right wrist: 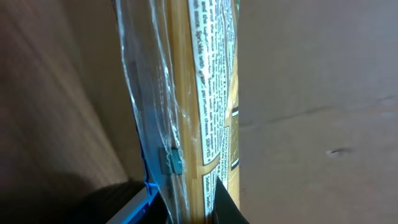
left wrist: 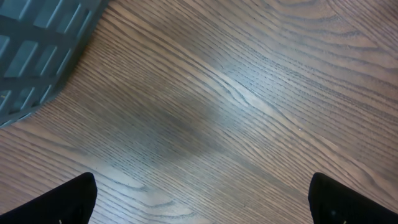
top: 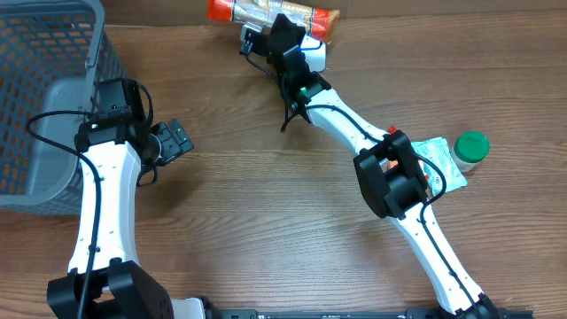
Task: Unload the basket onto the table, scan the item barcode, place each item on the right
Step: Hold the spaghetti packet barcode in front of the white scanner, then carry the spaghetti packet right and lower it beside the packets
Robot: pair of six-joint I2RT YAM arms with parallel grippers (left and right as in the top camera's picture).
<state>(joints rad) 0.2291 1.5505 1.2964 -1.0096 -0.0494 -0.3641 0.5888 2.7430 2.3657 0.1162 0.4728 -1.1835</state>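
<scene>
Orange packet (top: 252,11), far table (top: 266,221) edge

grey mesh basket (top: 44,44) far left; green-capped jar (top: 470,149) just beside a flat packet (top: 443,168), right.

Fine print on packet (right wrist: 211,93), illegible
</scene>
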